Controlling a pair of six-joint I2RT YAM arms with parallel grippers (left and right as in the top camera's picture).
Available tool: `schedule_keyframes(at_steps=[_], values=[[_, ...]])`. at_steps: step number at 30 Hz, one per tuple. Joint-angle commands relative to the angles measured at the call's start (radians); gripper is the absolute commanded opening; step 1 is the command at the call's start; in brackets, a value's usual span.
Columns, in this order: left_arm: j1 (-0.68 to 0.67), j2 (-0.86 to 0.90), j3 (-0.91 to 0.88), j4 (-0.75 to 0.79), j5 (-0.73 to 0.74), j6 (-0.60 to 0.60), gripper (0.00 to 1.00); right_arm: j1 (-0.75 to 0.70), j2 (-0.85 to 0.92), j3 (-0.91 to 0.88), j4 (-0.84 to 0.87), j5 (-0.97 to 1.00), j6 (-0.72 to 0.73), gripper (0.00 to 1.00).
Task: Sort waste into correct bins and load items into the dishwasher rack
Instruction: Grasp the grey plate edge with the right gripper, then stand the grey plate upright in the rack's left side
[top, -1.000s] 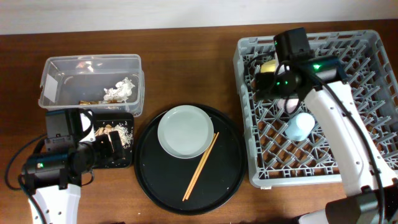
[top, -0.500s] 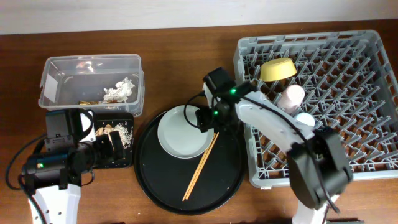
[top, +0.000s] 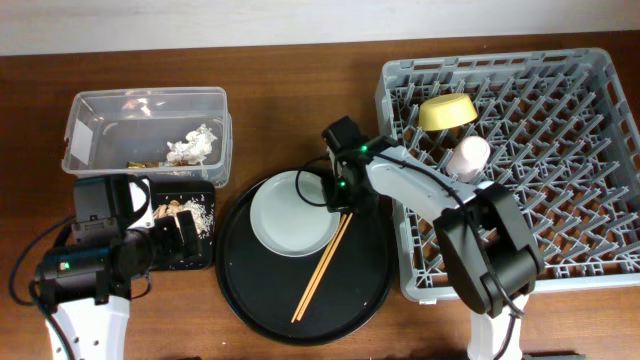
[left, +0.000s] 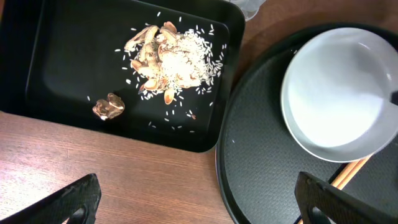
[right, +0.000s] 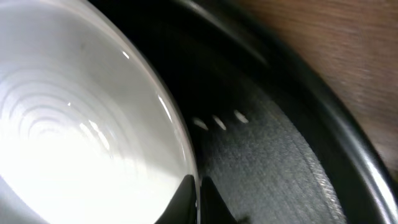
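Observation:
My right gripper (top: 336, 196) is shut on the right rim of the pale grey plate (top: 292, 213), its two fingertips (right: 186, 198) pinching the edge. The plate (right: 74, 124) lies on the round black tray (top: 260, 290), with two wooden chopsticks (top: 322, 268) beside it. In the dishwasher rack (top: 600, 150) sit a yellow bowl (top: 447, 111) and a pink cup (top: 468, 155). My left gripper (left: 202, 208) hangs open over the shallow black tray (left: 62, 37). Food scraps (left: 171, 56) and a brown wrapper (left: 109, 107) lie in the shallow tray.
A clear tub (top: 145, 130) at the back left holds crumpled white tissue (top: 193, 145) and a few scraps. The shallow black tray (top: 185, 255) sits just in front of it, close to the round tray's left edge. The rack fills the right side of the table.
My right arm swung from above the rack over to the plate and its jaws closed on the rim. The plate shifted slightly left. The left arm stayed still.

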Motion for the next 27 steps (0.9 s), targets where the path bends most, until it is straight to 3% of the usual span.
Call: schedule_keyframes(at_steps=[1,5,10,12,17,23,25,27], values=[[0.006,-0.01,0.013,-0.002,0.011,-0.009,0.99,-0.057,-0.152,0.085,-0.074,0.073,-0.011,0.04],[0.006,-0.01,0.013,-0.001,0.011,-0.009,0.99,-0.108,-0.357,0.139,-0.125,0.323,-0.048,0.04],[0.006,-0.01,0.013,0.0,0.011,-0.009,0.99,-0.14,-0.489,0.139,-0.118,1.103,-0.047,0.04],[0.006,-0.01,0.013,0.004,0.012,-0.009,0.99,-0.14,-0.471,0.139,-0.106,1.241,-0.045,0.04],[0.006,-0.01,0.013,0.003,0.012,-0.009,0.99,-0.139,-0.387,0.138,-0.113,1.221,-0.043,0.04],[0.006,-0.01,0.013,0.004,0.011,-0.009,0.99,-0.116,-0.267,0.138,-0.123,0.884,-0.043,0.06],[0.006,-0.01,0.013,0.004,0.012,-0.009,0.99,-0.105,-0.268,0.139,-0.12,0.8,-0.043,0.52],[0.006,-0.01,0.013,0.003,0.012,-0.009,0.99,-0.104,-0.291,0.139,-0.147,0.743,-0.043,0.68]])
